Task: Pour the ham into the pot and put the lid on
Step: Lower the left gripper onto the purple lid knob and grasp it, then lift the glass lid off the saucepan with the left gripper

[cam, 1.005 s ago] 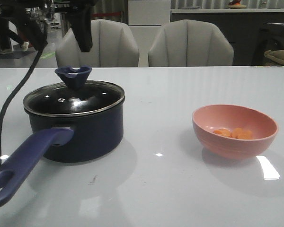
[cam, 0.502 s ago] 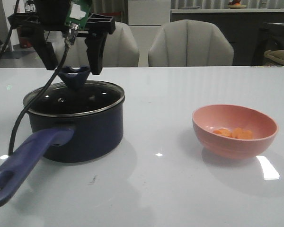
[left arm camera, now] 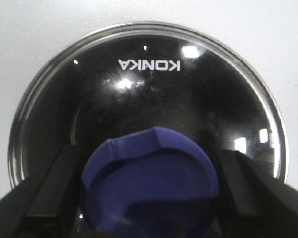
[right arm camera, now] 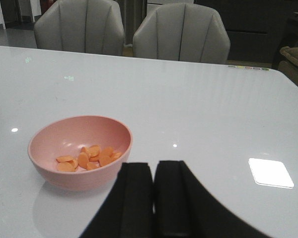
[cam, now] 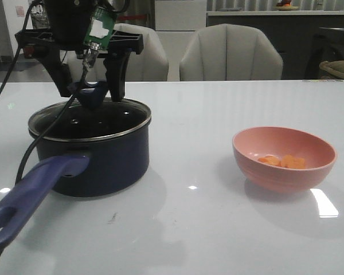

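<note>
Ham point(cam: 283, 161), a small heap of orange-pink slices, lies in the bottom of a round pink bowl point(cam: 258, 169) on the right side of a glossy white table point(cam: 195, 229). The right wrist view shows the same slices gathered toward one side of the bowl's floor.

Well apart from the bowl, on the left side of the table, stands the pot point(cam: 103, 163), a dark navy round saucepan. Its long purplish-blue handle point(cam: 28, 197), with a hole at the end, points toward the camera and to the left. The lid point(cam: 126, 117), round clear glass with a metal rim, sits on the pot. From above, the left wrist view shows white lettering on the glass and the lid's dark blue flared knob point(left arm camera: 151, 186).

The left gripper point(cam: 90, 86) hangs directly over the lid with its black fingers point(cam: 116, 71) spread wide, one on each side of the knob. The fingers are against the knob on both sides.

The right gripper point(right arm camera: 154, 191) appears only in its own wrist view, with its two black fingers pressed together and nothing between them. It is near the bowl, on the side away from the pot.

Two grey upholstered chairs point(cam: 229, 54) stand behind the table.
</note>
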`<move>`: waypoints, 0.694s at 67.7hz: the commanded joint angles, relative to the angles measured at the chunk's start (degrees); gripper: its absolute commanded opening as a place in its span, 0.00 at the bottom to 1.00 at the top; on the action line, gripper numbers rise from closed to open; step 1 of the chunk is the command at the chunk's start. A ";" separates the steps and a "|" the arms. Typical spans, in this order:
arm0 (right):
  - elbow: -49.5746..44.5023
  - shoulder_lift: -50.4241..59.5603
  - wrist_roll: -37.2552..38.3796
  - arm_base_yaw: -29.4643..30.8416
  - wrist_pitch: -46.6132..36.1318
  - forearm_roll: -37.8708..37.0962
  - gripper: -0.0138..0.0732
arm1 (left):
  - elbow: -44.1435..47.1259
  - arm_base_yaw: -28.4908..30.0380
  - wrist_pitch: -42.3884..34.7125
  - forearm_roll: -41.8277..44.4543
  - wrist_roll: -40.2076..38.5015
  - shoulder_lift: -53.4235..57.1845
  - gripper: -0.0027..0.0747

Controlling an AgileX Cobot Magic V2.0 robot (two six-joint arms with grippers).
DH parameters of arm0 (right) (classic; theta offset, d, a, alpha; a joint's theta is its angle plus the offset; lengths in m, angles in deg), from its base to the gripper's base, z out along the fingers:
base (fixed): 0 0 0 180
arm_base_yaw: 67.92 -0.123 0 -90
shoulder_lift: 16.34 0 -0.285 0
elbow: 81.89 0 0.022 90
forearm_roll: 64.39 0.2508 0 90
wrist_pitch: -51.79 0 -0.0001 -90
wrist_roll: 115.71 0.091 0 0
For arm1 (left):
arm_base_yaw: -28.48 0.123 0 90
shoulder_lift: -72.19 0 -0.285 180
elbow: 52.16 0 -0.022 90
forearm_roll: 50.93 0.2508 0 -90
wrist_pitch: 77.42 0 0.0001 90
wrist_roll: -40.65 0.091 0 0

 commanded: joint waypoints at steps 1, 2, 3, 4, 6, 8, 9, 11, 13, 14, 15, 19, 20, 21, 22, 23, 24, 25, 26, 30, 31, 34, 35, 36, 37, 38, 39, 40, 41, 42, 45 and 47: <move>0.33 1.11 -0.06 0.32 -4.84 -0.89 0.33 | -1.87 -0.19 -0.69 -0.19 -0.55 3.09 0.48; 0.33 1.11 -0.06 0.32 -4.84 -0.89 0.33 | -1.87 -0.19 -0.69 -0.19 -0.55 3.09 0.45; 0.33 1.11 -0.06 0.32 -4.84 -0.89 0.33 | -1.87 -0.19 -0.69 -0.19 -0.55 3.09 0.44; 0.33 1.11 -0.06 0.32 -4.84 -0.89 0.33 | -1.87 -0.19 -0.69 -0.19 -0.55 3.09 0.42; 0.33 1.11 -0.06 0.32 -4.84 -0.89 0.33 | -1.87 -0.19 -0.69 -0.19 -0.55 3.09 0.40; 0.33 1.11 -0.06 0.32 -4.84 -0.89 0.33 | -1.87 -0.19 -0.69 -0.19 -0.55 3.09 0.38; 0.33 1.11 -0.06 0.32 -4.84 -0.89 0.33 | -1.87 -0.19 -0.69 -0.19 -0.55 3.09 0.36; 0.33 1.11 -0.06 0.32 -4.84 -0.89 0.33 | -1.87 -0.19 -0.69 -0.08 -0.55 3.09 0.35; 0.33 1.11 -0.06 0.32 -4.84 -0.89 0.33 | -1.87 -0.19 -0.69 0.00 -0.55 3.09 0.35; 0.33 1.11 -0.06 0.32 -4.84 -0.89 0.33 | -1.87 -0.19 -0.69 0.00 -0.55 3.09 0.35; 0.33 1.11 -0.06 0.32 -4.84 -0.89 0.33 | -1.87 -0.19 -0.69 0.00 -0.55 3.09 0.35; 0.33 1.11 -0.06 0.32 -4.84 -0.89 0.33 | -1.95 -0.19 -0.90 0.37 -0.55 3.19 0.35; 0.33 1.11 -0.06 0.32 -4.84 -0.89 0.33 | -1.95 -0.19 -0.90 0.35 -0.55 3.19 0.35; 0.33 1.11 -0.06 0.32 -4.84 -0.89 0.33 | -2.00 -0.19 -0.90 0.35 -0.55 3.19 0.35; 0.33 1.11 -0.06 0.32 -4.84 -0.89 0.33 | -2.13 -0.19 -0.90 0.35 -0.55 3.19 0.35; 0.33 1.11 -0.06 0.32 -4.84 -0.89 0.33 | -2.26 -0.19 -0.80 0.35 -0.55 3.30 0.35; 0.33 1.11 -0.06 0.32 -4.84 -0.89 0.33 | -2.38 -0.19 -0.67 0.35 -0.55 3.30 0.35; 0.33 1.11 -0.06 0.32 -4.84 -0.89 0.33 | -2.56 -0.19 -0.52 0.35 -0.55 3.33 0.35; 0.33 1.11 -0.06 0.32 -4.84 -0.89 0.33 | -2.76 -0.19 -0.36 0.35 -0.55 3.46 0.35; 0.33 1.11 -0.06 0.32 -4.84 -0.89 0.33 | -3.47 -0.19 0.29 0.35 -0.55 3.73 0.35; 0.33 1.11 -0.06 0.32 -4.84 -0.89 0.33 | -3.60 -0.19 0.29 0.35 -0.55 3.82 0.35; 0.33 1.11 -0.06 0.32 -4.84 -0.89 0.33 | -3.88 -0.19 0.29 0.35 -0.55 4.51 0.35; 0.33 1.11 -0.06 0.32 -4.84 -0.89 0.33 | -3.87 -0.19 0.29 0.35 -0.55 4.68 0.35; 0.33 1.11 -0.06 0.32 -4.84 -0.89 0.33 | -4.01 -0.19 0.29 0.35 -0.55 4.89 0.35; 0.33 1.11 -0.06 0.32 -4.84 -0.89 0.33 | -4.14 -0.19 0.29 0.35 -0.55 5.08 0.35; 0.33 1.11 -0.06 0.32 -4.84 -0.89 0.33 | -4.15 -0.19 0.17 0.46 -0.55 5.29 0.35; 0.33 1.11 -0.06 0.32 -4.84 -0.89 0.33 | -4.15 -0.19 0.06 0.53 -0.55 5.63 0.35; 0.33 1.11 -0.06 0.32 -4.84 -0.89 0.33 | -4.15 -0.19 -0.06 0.51 -0.55 5.74 0.35; 0.33 1.11 -0.06 0.32 -4.84 -0.89 0.33 | -4.15 -0.19 -0.07 0.95 -0.55 6.11 0.35; 0.33 1.11 -0.06 0.32 -4.84 -0.89 0.33 | -4.15 -0.19 -0.16 1.23 -0.55 6.23 0.35; 0.33 1.11 -0.06 0.32 -4.84 -0.89 0.33 | -4.15 -0.11 -0.16 2.28 -0.55 7.02 0.35; 0.33 1.11 -0.06 0.32 -4.84 -0.89 0.33 | -4.15 0.04 -0.16 2.72 -0.55 7.57 0.35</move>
